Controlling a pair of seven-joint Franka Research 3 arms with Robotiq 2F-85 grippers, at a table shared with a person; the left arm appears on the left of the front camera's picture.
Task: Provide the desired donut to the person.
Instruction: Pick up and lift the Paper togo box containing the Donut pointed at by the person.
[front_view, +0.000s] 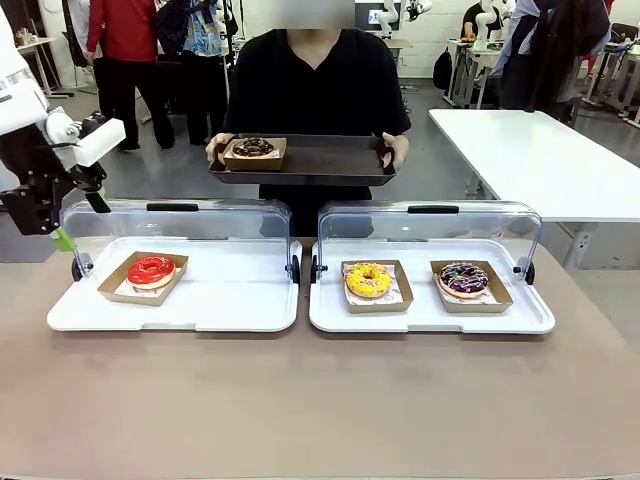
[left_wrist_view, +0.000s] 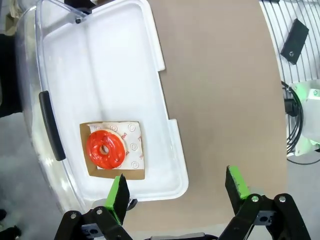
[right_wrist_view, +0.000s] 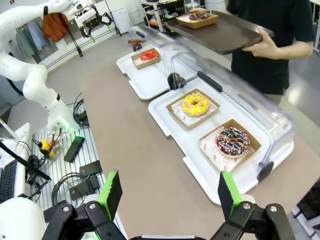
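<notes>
Your left end effector (left_wrist_view: 176, 192) hangs at about 9 o'clock in the front view. Its green pads are spread wide and hold nothing. In its wrist view the red donut (left_wrist_view: 105, 149) lies in a paper box just beyond one pad, at the near end of the left white tray (left_wrist_view: 120, 60).

Your right end effector (right_wrist_view: 169, 194) is also spread and empty, well apart from both trays. The yellow donut (front_view: 368, 279) and the sprinkled chocolate donut (front_view: 463, 277) sit side by side on the right white tray (front_view: 420, 318). Both clear lids (front_view: 180, 222) stand raised.

Across the counter (front_view: 320, 400) at 12 o'clock, the person (front_view: 315, 80) holds a dark brown tray (front_view: 330, 160) in both hands. A boxed chocolate donut (front_view: 253, 147) rests at the tray's 9 o'clock end.
</notes>
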